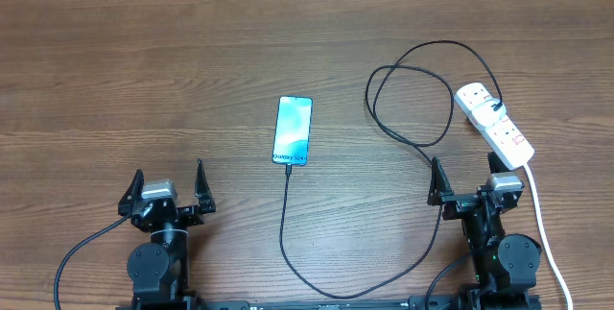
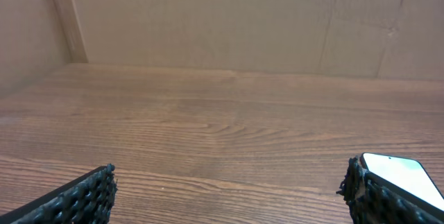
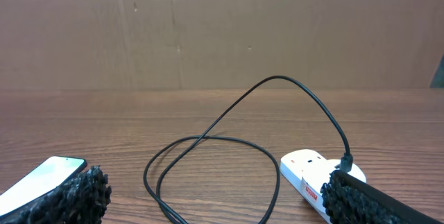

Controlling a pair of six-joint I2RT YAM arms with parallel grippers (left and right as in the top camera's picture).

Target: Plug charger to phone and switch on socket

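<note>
**Both grippers spread and empty at the near edge; cable meets phone**

Nearest position: the left gripper (image 1: pixel 169 172) sits at the near left of the table (image 1: pixel 115 70), with its fingers spread wide and nothing between them. The right gripper (image 1: pixel 464 166) sits at the near right, likewise spread and holding nothing. In the left wrist view the two dark ribbed pads (image 2: pixel 80 200) stand far apart over bare wood.

The phone (image 1: pixel 293 131) lies flat near the middle of the table, beyond and between the two grippers. Its screen is lit blue and its dark text runs along the near short edge.

The charger (image 1: pixel 285 216) is a thin black cable. It touches the phone's near short edge, runs toward the near edge, curves right, and forms loose loops on the far right. It ends in a black plug on the socket (image 1: pixel 494 125). Whether the tip is fully seated in the phone cannot be told.

The socket is a white strip lying at an angle on the far right, just beyond the right gripper. The position of its red-marked switches cannot be told. Its thick white cord (image 1: pixel 540 216) trails toward the near right edge.
</note>
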